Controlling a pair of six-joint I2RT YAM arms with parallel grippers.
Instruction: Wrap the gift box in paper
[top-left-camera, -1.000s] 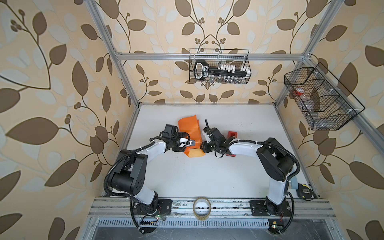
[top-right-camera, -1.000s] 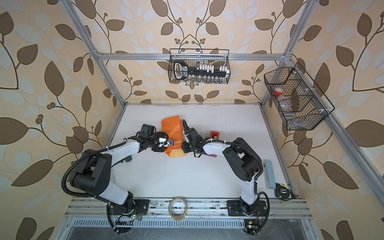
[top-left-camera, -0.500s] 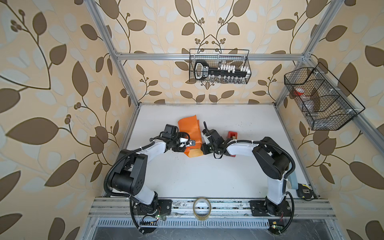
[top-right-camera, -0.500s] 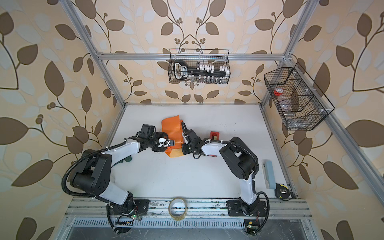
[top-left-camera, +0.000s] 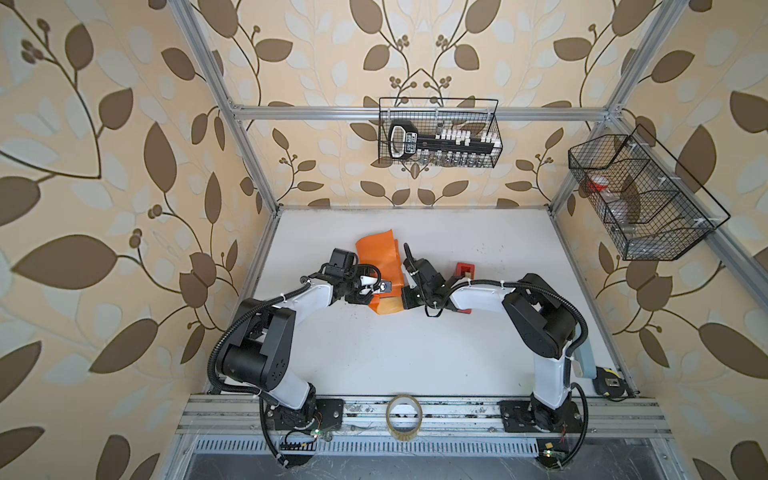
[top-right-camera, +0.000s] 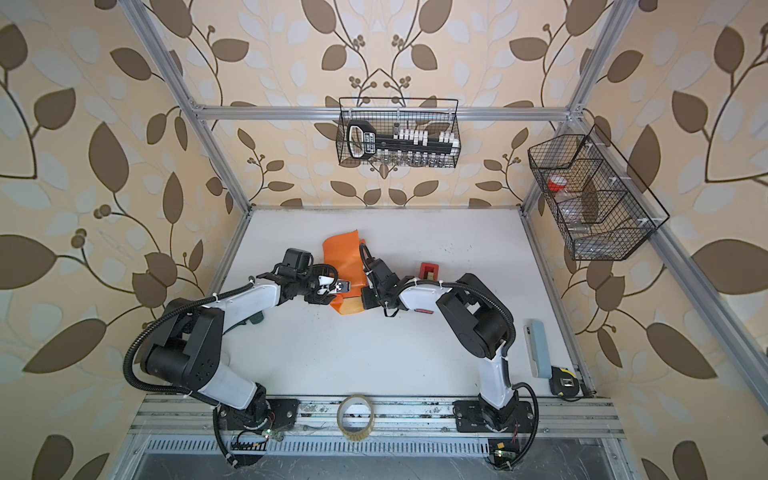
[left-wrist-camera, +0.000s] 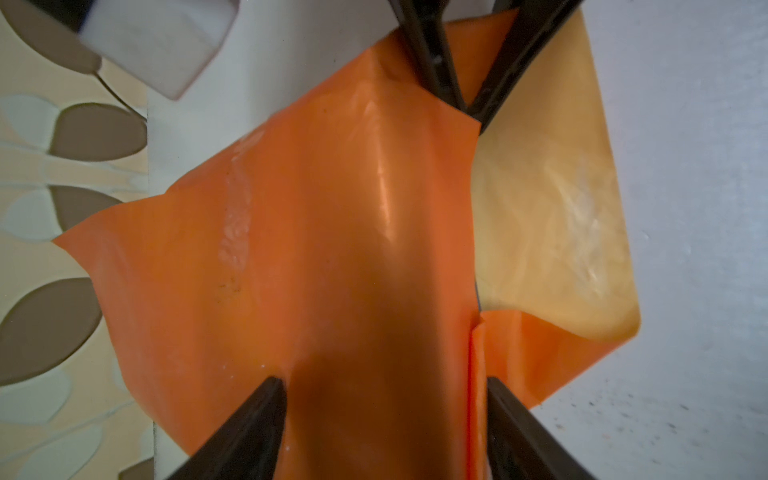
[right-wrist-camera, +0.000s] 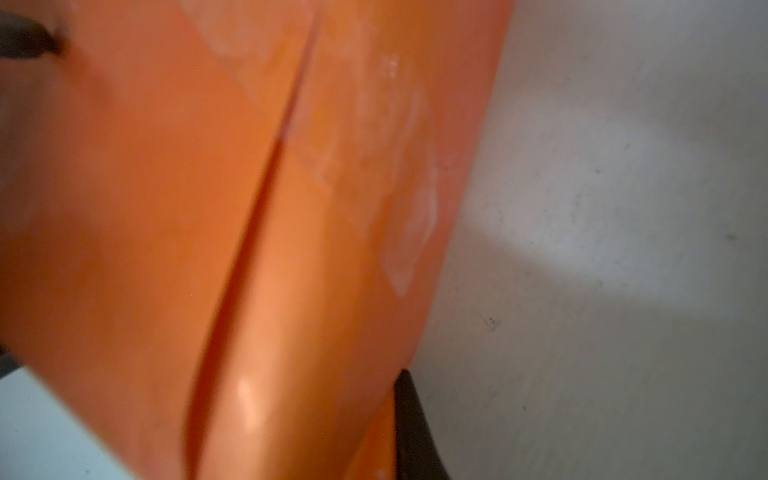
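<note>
- Over the last second the right arm has edged leftward, and the right gripper (left-wrist-camera: 467, 109) now sits against the paper (top-left-camera: 376, 257). The left arm has kept its place.
- The right gripper's fingers meet at their tips and pinch the edge of the orange sheet, at the end of the parcel farthest from the left wrist. In the right wrist view one finger (right-wrist-camera: 411, 419) shows at the sheet's edge. The other is hidden behind the paper.
- This looks like a fresh hold on a loose flap, so the likely next step is to draw that flap over and pull it tight. The wrap seems only partly done, because a yellow-tan patch of the underside lies open toward the bench's front edge.
- The left gripper (left-wrist-camera: 384, 382) has its fingers spread wide, one on each side of a paper-covered ridge and touching the sheet on both sides. It appears to clamp the parcel.
- The gift box itself is out of sight. It is probably under that ridge, left of the middle of the bench (top-left-camera: 415, 353) and nearer the back edge than the front.
- The left arm folds up from the front left corner, and its forearm runs low toward the parcel.
- The right arm bends its elbow near the right edge, and its forearm crosses over the red tape dispenser (top-left-camera: 463, 269). The two grippers face each other across the parcel.
</note>
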